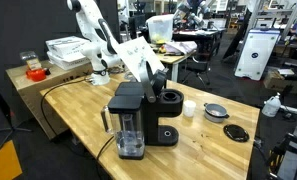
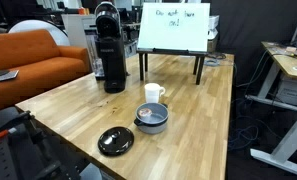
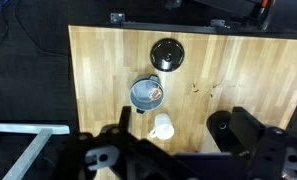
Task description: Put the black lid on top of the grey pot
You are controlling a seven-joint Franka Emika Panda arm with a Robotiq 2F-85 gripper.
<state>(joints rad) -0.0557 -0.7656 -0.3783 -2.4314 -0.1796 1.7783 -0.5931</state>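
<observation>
A black lid (image 2: 116, 141), a grey pot (image 2: 152, 118), and a white cup (image 2: 153, 94) sit on the pale wooden table (image 2: 188, 110).

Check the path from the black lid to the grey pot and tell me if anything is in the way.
Nothing visible is. The black lid lies on the table beside the grey pot, only bare wood between them. The white cup stands on the pot's other side, off that path.

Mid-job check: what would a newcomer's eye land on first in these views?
The tall black coffee machine dominates the wooden table. The grey pot sits uncovered next to a white cup, and the black lid lies flat on the wood apart from the pot, near the table's edge.
</observation>
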